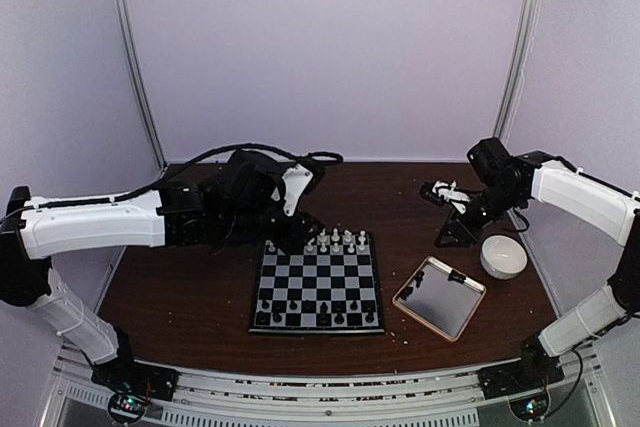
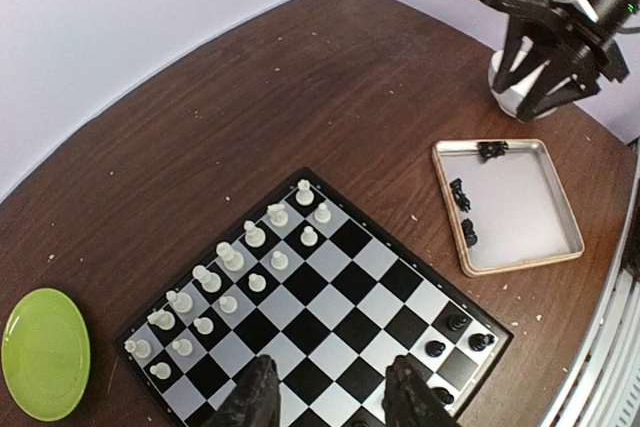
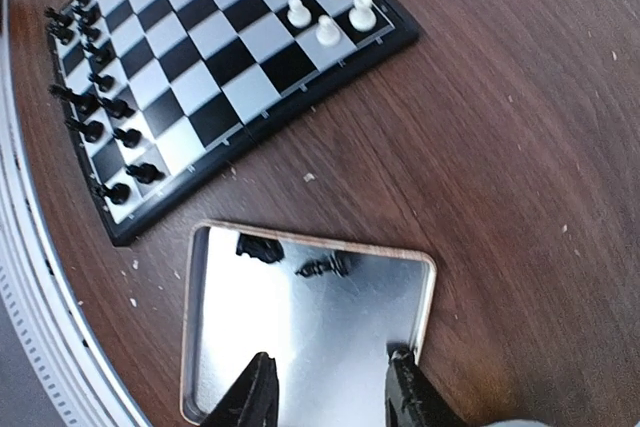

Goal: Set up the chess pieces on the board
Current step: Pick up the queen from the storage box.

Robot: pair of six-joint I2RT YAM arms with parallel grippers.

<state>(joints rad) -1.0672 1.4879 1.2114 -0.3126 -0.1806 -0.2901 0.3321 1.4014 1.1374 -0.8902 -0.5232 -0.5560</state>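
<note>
The board (image 1: 318, 282) lies in the middle of the table. White chess pieces (image 1: 336, 242) fill its two far rows. Black chess pieces (image 1: 315, 313) stand along its near rows, with a few squares bare. My left gripper (image 1: 297, 239) hangs over the board's far side. In the left wrist view it (image 2: 335, 402) is open above the board (image 2: 330, 307) with nothing between its fingers. My right gripper (image 1: 455, 239) hovers by the tray (image 1: 440, 297). In the right wrist view it (image 3: 330, 402) is open over the tray (image 3: 215, 347). Loose black pieces (image 3: 258, 245) lie inside.
A white bowl (image 1: 503, 255) stands right of the tray, close under the right arm. A green plate (image 2: 45, 352) lies on the table to the left of the board. Small crumbs dot the wood around the tray. The table's near edge has a metal rail (image 1: 320, 392).
</note>
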